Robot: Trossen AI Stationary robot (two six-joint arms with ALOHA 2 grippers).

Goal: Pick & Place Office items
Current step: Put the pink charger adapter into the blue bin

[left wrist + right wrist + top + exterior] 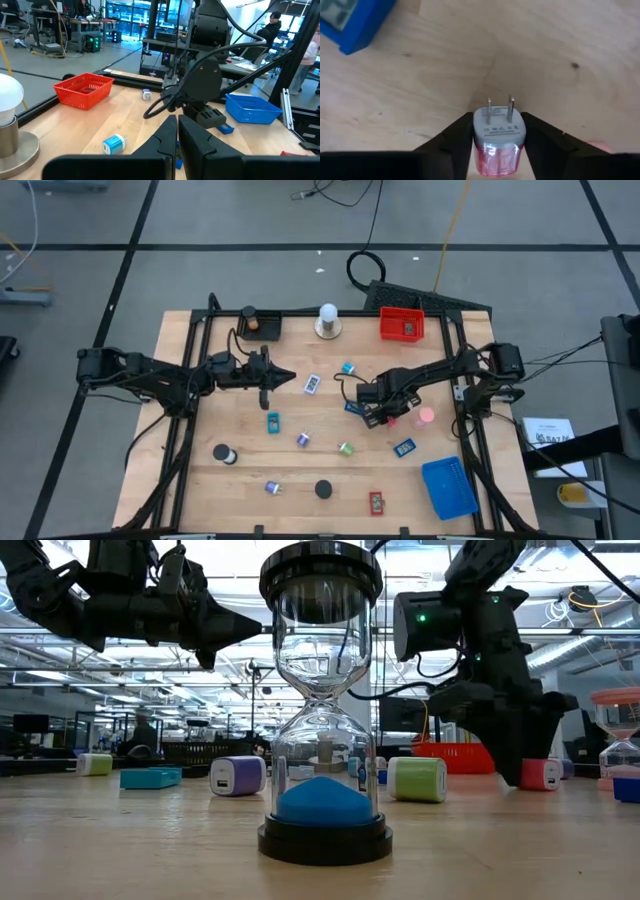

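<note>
A pink charger plug [498,145], with a white face and two prongs, lies on the table right of centre [391,421]. My right gripper [497,137] points down over it, one finger on either side [383,416]. In the low view the plug [541,774] sits on the wood beside the dark fingers. My left gripper [286,377] hangs shut and level above the table's left half [177,122], touching nothing. Other office items lie scattered: a blue flat timer [312,384], a teal plug [273,422], a purple plug [303,439] and a green plug [345,448]. My right gripper is closing on the pink plug's two opposite side faces [479,131] with its two fingers, close under the white pronged face. The fingers [455,137] come from above, pointing down. The plug lies on its side on the table, prongs level.
A red tray [402,325] stands at the far right, a blue tray [449,486] at the near right. A white light bulb stands at the far edge. An hourglass with blue sand [320,710] stands near the front, a pink hourglass [427,416] beside my right gripper.
</note>
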